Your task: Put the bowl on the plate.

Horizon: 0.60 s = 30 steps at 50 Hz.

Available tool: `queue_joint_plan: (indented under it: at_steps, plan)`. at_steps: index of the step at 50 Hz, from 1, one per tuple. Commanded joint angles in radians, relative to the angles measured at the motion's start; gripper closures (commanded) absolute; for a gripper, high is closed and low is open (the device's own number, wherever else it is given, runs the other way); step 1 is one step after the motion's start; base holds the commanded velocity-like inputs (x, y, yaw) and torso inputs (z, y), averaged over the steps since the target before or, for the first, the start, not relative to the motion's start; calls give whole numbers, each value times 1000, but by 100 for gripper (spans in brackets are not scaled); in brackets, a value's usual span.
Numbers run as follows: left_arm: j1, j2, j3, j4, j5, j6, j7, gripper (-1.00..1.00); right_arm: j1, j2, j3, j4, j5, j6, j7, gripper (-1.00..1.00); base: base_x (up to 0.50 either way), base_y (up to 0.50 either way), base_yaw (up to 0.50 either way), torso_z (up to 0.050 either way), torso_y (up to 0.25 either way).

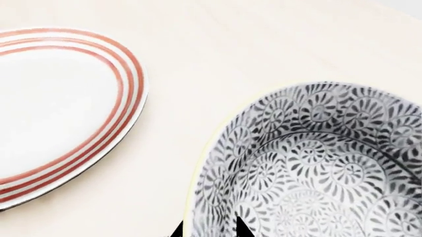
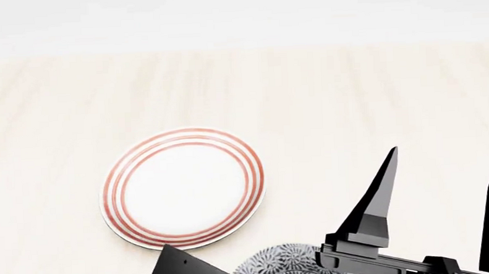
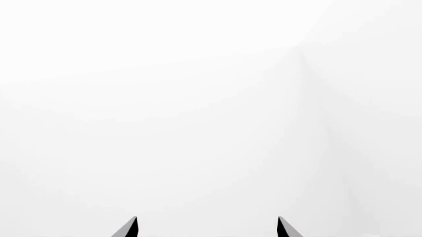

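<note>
The bowl (image 1: 316,168), grey-and-white floral with a pale rim, lies beside the plate (image 1: 53,108) with a strip of bare table between them. The plate is white with three red rings. My left gripper (image 1: 209,229) straddles the bowl's rim, one fingertip (image 1: 178,231) outside the wall and the other inside, closed narrow on it. In the head view the plate (image 2: 185,186) sits left of centre and only the top of the bowl (image 2: 283,264) shows at the lower edge. My right gripper (image 2: 443,159) is raised at the lower right, open and holding nothing; in the right wrist view it (image 3: 207,226) faces a blank white background.
A pale wooden table (image 2: 350,95) stretches far back and to both sides around the plate. Part of my left arm (image 2: 184,273) shows as a black block just in front of the plate. Nothing else stands on the table in view.
</note>
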Motion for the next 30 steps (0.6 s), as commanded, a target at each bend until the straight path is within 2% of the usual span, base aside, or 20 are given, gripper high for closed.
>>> queue_joint_plan:
  at_steps: [1,11,23,30]
  plan:
    - [-21,-33,87,15,130,75,26,100,-3,-7,5,4,-7,-1,-13,-100,0,0,0,0,0]
    - [-128,-68,58,25,190,171,55,100,-5,-3,-5,5,-4,0,-8,-100,0,0,0,0,0]
    - [-324,-77,-51,-145,253,288,70,100,-5,2,-12,2,0,2,0,-100,0,0,0,0,0]
    - [-371,-72,-104,-272,267,363,74,100,-8,5,-18,2,-2,-1,3,-100,0,0,0,0,0]
